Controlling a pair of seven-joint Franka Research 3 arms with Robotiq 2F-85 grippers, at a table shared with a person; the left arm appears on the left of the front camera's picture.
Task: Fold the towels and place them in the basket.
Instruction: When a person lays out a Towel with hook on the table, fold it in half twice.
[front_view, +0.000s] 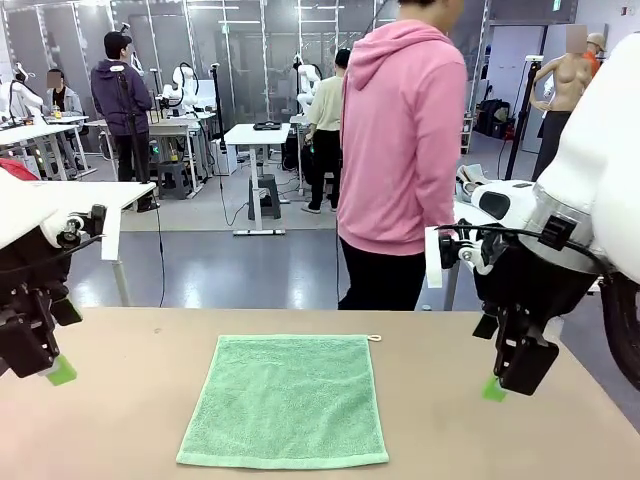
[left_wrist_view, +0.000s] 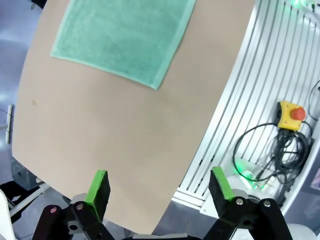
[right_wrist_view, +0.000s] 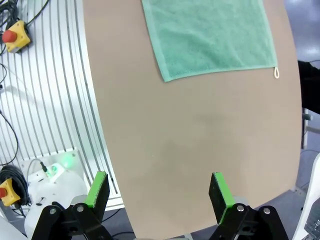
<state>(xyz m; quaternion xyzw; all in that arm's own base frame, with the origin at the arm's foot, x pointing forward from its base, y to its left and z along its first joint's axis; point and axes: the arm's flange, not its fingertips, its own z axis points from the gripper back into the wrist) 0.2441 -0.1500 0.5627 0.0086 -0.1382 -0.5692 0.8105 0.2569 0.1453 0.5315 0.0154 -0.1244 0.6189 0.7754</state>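
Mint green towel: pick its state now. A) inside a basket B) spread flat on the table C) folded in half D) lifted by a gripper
B: the mint green towel lies spread out in one flat layer on the table, with nothing gripping it.

In both wrist views the mint green towel (left_wrist_view: 122, 35) runs off the top edge, and the table (front_view: 130, 400) hides the person (front_view: 400, 150) below the thighs

bare table (front_view: 130, 420) flanking flat towel (front_view: 285, 400) — unobstructed
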